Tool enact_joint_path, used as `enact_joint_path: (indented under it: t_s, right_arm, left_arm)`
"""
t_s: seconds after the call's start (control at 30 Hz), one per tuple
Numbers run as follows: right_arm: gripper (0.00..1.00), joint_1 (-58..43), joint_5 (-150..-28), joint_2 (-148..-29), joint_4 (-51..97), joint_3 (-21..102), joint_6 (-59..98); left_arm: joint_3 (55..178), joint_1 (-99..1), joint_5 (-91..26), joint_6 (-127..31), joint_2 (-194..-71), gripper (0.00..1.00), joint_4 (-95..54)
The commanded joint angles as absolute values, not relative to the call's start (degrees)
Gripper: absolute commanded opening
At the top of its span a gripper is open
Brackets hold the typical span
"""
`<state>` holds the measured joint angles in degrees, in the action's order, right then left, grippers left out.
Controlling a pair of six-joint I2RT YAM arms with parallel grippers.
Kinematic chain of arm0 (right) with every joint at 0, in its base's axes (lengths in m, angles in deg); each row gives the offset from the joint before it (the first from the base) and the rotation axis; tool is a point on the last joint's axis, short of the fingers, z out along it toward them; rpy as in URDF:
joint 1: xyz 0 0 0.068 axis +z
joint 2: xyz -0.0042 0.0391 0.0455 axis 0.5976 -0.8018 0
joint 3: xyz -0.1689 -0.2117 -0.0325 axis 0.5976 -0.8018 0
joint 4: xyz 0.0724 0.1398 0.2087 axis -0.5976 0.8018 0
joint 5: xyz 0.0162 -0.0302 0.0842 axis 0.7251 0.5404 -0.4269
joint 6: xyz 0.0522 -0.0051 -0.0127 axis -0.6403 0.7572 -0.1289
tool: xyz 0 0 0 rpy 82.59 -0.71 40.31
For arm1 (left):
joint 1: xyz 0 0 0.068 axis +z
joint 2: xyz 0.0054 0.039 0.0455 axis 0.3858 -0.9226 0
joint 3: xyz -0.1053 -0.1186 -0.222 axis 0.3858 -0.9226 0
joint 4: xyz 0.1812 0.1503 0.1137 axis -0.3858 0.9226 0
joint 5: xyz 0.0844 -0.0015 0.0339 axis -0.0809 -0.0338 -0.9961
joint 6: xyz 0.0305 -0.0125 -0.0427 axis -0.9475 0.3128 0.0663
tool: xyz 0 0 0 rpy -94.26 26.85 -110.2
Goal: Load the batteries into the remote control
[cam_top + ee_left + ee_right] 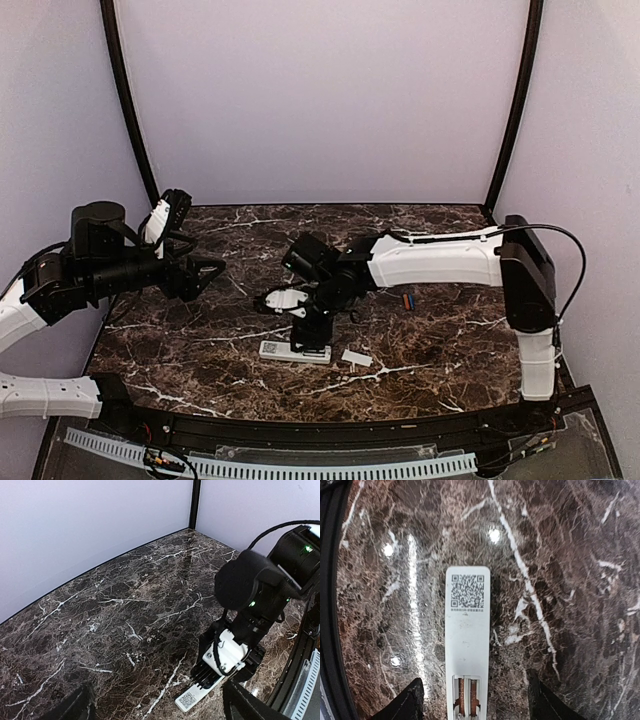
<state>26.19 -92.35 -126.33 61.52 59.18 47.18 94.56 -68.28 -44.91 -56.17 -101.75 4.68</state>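
The white remote control (467,630) lies back-up on the marble, with its dark square sticker (467,591) at the far end. Its open battery recess (466,695) is at the near end, and two brownish strips show inside. My right gripper (475,677) is open and hangs low over the remote, one finger on each side of the recess end. The remote also shows in the top view (280,350) and the left wrist view (190,698). Two small batteries, orange-red and blue (407,300), lie under the right forearm. My left gripper (205,270) is open and empty, raised at the left.
A small white flat piece (356,357) lies just right of the remote. The right arm (440,260) stretches across the middle of the table. Purple walls close the back and both sides. A dark rail (300,430) runs along the near edge.
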Motion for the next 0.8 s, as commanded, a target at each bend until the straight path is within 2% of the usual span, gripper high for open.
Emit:
enact_joint_path:
  t_s: [0.0,0.13,0.27,0.4,0.6,0.67,0.77]
  right_arm:
    - [0.68,26.2,-96.0,-118.3,57.0,60.4,47.3]
    - [0.67,22.7,-97.7,-111.6,50.8,58.0,38.8]
    - [0.65,16.4,-95.4,-106.0,47.8,54.0,24.5]
    - [0.62,11.1,-89.7,-102.4,50.9,50.6,14.6]
    - [0.57,6.6,-73.2,-99.4,63.0,45.9,3.7]
    - [0.52,4.1,-71.8,-98.4,65.5,42.9,1.1]
    - [0.33,1.1,-69.9,-97.6,67.5,38.4,-1.3]
  left_arm:
    - [93.9,-68.0,-45.5,-57.2,-100.8,0.87,6.3]
    - [93.5,-68.0,-43.3,-58.6,-99.8,0.86,7.5]
    - [93.1,-68.0,-38.4,-63.1,-100.4,0.80,10.4]
    - [94.3,-68.1,-36.5,-66.5,-101.9,0.77,14.5]
    - [94.0,-68.1,-37.7,-68.1,-100.8,0.77,17.2]
    - [93.9,-68.1,-37.2,-67.9,-99.8,0.77,17.3]
    - [93.7,-68.1,-37.4,-67.4,-98.3,0.77,17.3]
